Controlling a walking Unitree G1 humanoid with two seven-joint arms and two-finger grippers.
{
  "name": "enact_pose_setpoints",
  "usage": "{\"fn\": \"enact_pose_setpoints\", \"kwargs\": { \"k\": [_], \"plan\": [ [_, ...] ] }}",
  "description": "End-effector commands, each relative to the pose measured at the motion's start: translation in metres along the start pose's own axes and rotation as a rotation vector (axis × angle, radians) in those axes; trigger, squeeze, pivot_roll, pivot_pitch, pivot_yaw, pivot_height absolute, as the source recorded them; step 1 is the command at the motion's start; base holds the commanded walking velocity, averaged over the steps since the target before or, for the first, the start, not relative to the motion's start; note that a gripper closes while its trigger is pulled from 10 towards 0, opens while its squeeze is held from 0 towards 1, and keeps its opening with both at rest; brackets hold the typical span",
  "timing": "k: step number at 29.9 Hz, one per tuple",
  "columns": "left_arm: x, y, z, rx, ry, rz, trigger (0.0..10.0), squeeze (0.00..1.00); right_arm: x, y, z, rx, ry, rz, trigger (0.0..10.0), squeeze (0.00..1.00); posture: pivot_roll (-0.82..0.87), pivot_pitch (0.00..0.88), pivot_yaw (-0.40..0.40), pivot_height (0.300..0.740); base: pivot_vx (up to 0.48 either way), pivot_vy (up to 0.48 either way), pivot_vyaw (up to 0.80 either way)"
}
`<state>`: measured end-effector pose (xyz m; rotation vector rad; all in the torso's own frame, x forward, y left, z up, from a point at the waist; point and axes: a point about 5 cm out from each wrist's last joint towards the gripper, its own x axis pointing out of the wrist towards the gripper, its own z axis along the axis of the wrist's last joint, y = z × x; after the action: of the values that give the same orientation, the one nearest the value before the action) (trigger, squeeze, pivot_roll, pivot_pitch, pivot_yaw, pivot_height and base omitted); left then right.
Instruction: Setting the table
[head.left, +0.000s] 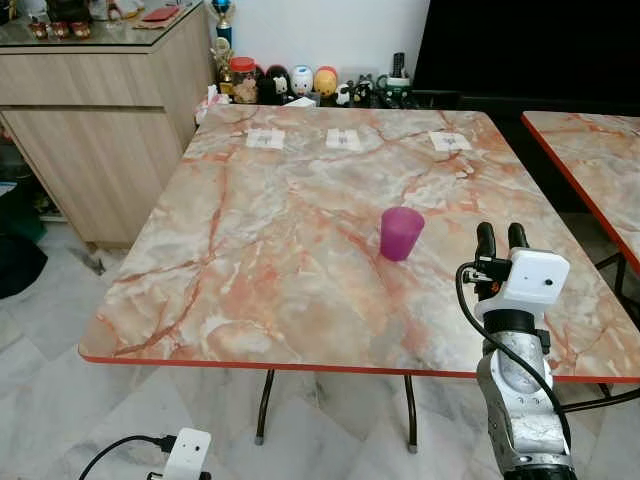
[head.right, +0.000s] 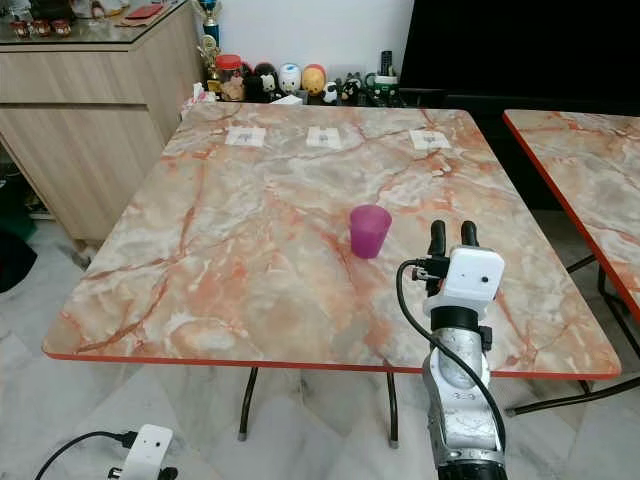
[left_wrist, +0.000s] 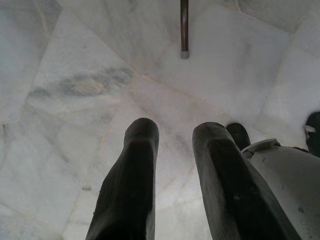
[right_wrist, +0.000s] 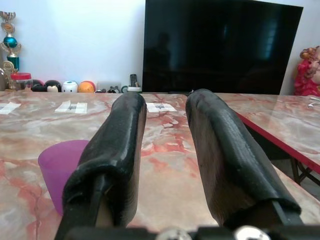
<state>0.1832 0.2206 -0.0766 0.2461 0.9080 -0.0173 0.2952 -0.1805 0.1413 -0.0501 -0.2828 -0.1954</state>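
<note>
A purple cup stands upright on the marble table, right of its middle. My right gripper is raised over the table's near right part, just right of the cup and a little nearer to me. It is open and nothing is between its fingers. In the right wrist view the cup sits beside the finger on that side, apart from it. My left gripper hangs low by the floor, open and empty. Three white paper markers lie in a row along the table's far edge.
A wooden cabinet stands at the left. Small figurines and jars line the wall behind the table, next to a black TV. A second marble table is close on the right. A table leg stands on the pale floor.
</note>
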Motion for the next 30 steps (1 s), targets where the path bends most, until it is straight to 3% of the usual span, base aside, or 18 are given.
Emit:
{"fn": "enact_pose_setpoints", "kwargs": {
  "k": [1, 6, 30],
  "plan": [
    [-0.0011, 0.0011, -0.0041, 0.012, 0.010, -0.005, 10.0, 0.00, -0.0014, -0.0030, -0.0025, 0.003, 0.007, -0.015, 10.0, 0.00, 0.05, 0.000, -0.003, 0.740, 0.000, 0.000, 0.00],
    [-0.0010, 0.0012, -0.0040, 0.011, 0.009, -0.005, 10.0, 0.00, -0.0014, -0.0029, -0.0025, 0.004, 0.007, -0.015, 10.0, 0.00, 0.05, 0.000, -0.003, 0.740, 0.000, 0.000, 0.00],
    [-0.0011, 0.0014, -0.0039, 0.012, 0.008, -0.004, 10.0, 0.00, -0.0020, -0.0037, -0.0041, 0.004, 0.014, -0.019, 10.0, 0.00, 0.05, 0.000, -0.003, 0.740, -0.258, 0.000, 0.00]
  ]
}}
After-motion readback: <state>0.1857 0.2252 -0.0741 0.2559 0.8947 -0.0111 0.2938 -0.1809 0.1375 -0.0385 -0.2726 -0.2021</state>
